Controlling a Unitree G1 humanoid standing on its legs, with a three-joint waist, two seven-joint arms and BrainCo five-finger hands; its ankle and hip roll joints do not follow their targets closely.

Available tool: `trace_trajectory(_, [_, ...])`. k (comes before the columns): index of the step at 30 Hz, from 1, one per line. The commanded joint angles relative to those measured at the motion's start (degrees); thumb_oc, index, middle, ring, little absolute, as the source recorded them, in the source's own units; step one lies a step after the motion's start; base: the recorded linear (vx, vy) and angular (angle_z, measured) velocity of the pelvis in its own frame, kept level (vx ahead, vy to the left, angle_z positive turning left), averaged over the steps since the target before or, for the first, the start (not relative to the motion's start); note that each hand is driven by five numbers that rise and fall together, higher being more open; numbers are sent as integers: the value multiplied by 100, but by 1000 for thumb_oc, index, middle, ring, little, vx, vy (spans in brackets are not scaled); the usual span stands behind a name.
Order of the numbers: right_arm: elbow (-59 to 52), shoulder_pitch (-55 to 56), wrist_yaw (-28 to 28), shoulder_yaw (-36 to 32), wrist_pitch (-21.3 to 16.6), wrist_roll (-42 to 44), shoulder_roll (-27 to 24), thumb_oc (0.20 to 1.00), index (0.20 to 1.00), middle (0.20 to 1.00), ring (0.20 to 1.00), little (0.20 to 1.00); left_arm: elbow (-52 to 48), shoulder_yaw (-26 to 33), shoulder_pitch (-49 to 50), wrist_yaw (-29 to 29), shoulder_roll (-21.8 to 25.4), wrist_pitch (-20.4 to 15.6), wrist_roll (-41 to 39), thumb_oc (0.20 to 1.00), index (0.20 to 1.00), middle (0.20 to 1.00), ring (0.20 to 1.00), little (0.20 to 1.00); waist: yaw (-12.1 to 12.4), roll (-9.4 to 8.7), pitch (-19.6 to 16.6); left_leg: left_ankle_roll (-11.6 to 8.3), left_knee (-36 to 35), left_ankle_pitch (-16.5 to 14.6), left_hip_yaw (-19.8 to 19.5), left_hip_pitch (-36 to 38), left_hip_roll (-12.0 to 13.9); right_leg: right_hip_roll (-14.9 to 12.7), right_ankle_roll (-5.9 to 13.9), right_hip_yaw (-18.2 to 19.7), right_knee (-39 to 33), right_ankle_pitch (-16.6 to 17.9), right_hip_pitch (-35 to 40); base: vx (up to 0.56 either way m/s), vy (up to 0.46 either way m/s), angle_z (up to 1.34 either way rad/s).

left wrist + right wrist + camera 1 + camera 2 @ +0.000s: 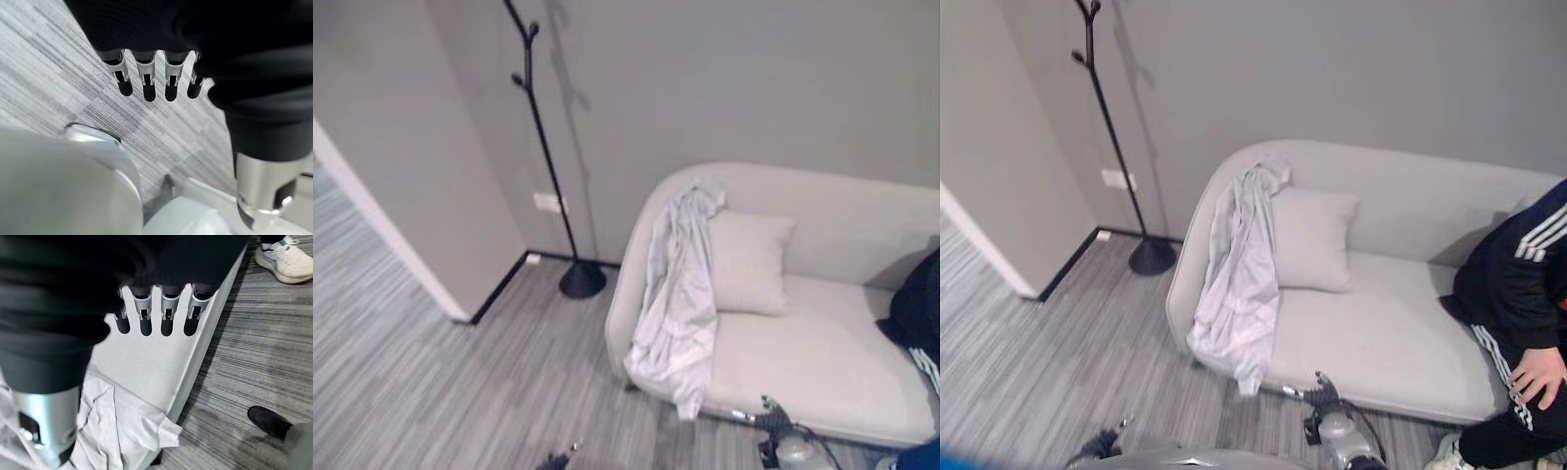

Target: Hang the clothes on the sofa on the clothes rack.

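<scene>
One garment (1239, 284) draped on sofa (1391, 343)

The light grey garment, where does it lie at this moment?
The light grey garment hangs over the sofa's left end, beside the cushion, its hem falling towards the floor; the clothes rack stands further left.

Grey walls (754, 78), striped grey floor (431, 382)

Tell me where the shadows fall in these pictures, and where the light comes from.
Left eye view: the clothes rack throws a faint shadow on the wall to its right, so the light probably comes from the left. Right eye view: a darker shadow lies on the back of the sofa beside the seated person.
</scene>
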Motion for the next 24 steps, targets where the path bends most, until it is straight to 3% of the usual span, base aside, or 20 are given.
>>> trace_trajectory(1, [-163, -314, -135, 26, -176, 263, -55, 1000, 1000, 1000, 1000, 1000, -51, -156, -83, 157, -251, -166, -354, 1000, 1000, 1000, 1000, 1000, 11, -187, -8, 399, -1373, -347, 233, 494, 435, -153, 316, 107, -85, -632, 481, 133, 151, -26])
trace_trajectory(4, [-127, -325, -99, -83, -277, 655, -75, 1000, 1000, 1000, 1000, 1000, -11, -319, -204, 195, -303, -171, -331, 1000, 1000, 1000, 1000, 1000, 56, -2, 60, 132, -2899, 501, 21, 238, 1015, -252, 507, 209, -130, -830, 683, 259, 319, 5])
trace_trajectory(7, [7, -205, -92, -239, -273, 638, -59, 1000, 1000, 1000, 1000, 1000, 54, -291, -163, 128, -311, -178, -329, 1000, 1000, 1000, 1000, 1000, 19, 143, -53, -3, -2821, 603, 229, 296, 1065, -427, 653, 234, -110, -867, 905, 406, 414, 29])
trace_trajectory(9, [-15, -124, -108, -339, -240, 516, 17, 1000, 1000, 1000, 1000, 1000, 114, -296, -183, 98, -197, -172, -206, 1000, 1000, 1000, 1000, 1000, 9, 34, -161, 107, -2351, 334, 310, 187, 768, -857, 810, 286, 37, -708, 922, 480, 493, -94])
trace_trajectory(11, [-254, -255, -91, -105, -222, 125, 140, 1000, 1000, 1000, 1000, 1000, 81, -353, -363, 126, 7, -171, 76, 1000, 1000, 1000, 1000, 1000, 42, -203, -181, 402, -2008, -44, 611, 74, 403, -1331, 967, 454, 467, -371, 428, 267, 457, -6])
trace_trajectory(14, [-455, -308, -120, -44, -220, 16, 152, 1000, 1000, 1000, 1000, 1000, 41, -389, -416, 160, 51, -175, 149, 1000, 1000, 1000, 1000, 1000, 37, -273, -176, 528, -1966, -146, 739, 32, 238, -1467, 1020, 490, 685, -146, 189, 75, 190, -14])
trace_trajectory(17, [-688, -322, -137, -62, -223, -47, 141, 1000, 1000, 1000, 1000, 1000, 62, -578, -472, 92, 82, -106, 555, 1000, 1000, 1000, 1000, 1000, -90, -331, -164, 783, -1899, -433, 877, 57, -127, -1723, 1063, 519, 1144, 360, -118, 144, 320, -27])
trace_trajectory(20, [-760, -294, -164, -36, -190, -167, 131, 1000, 1000, 1000, 1000, 1000, 79, -606, -473, 98, 102, -77, 645, 1000, 1000, 1000, 1000, 1000, -141, -327, -123, 920, -1888, -579, 959, 159, -276, -1870, 1035, 470, 1482, 557, -286, 94, 203, -17])
trace_trajectory(21, [-769, -285, -206, 11, -134, -329, 103, 1000, 1000, 1000, 1000, 1000, 20, -632, -456, 119, 109, -58, 676, 1000, 1000, 1000, 1000, 1000, -155, -268, -40, 1007, -1879, -780, 1026, 321, -366, -2037, 984, 215, 1840, 678, -361, 79, 143, 3])
trace_trajectory(22, [-772, -285, -207, 11, -131, -333, 102, 1000, 1000, 1000, 1000, 1000, 16, -630, -455, 121, 107, -55, 677, 1000, 1000, 1000, 1000, 1000, -157, -276, -19, 1015, -1876, -795, 1028, 345, -382, -2057, 998, 221, 1859, 668, -346, 105, 229, 4])
trace_trajectory(24, [-777, -257, -283, 61, -110, -619, 56, 1000, 1000, 1000, 1000, 1000, -28, -609, -391, 149, 97, -55, 740, 1000, 1000, 1000, 1000, 1000, -132, -195, 48, 1156, -2003, -947, 1191, 615, -517, -2154, 936, -290, 2246, 565, -363, 93, 208, -13])
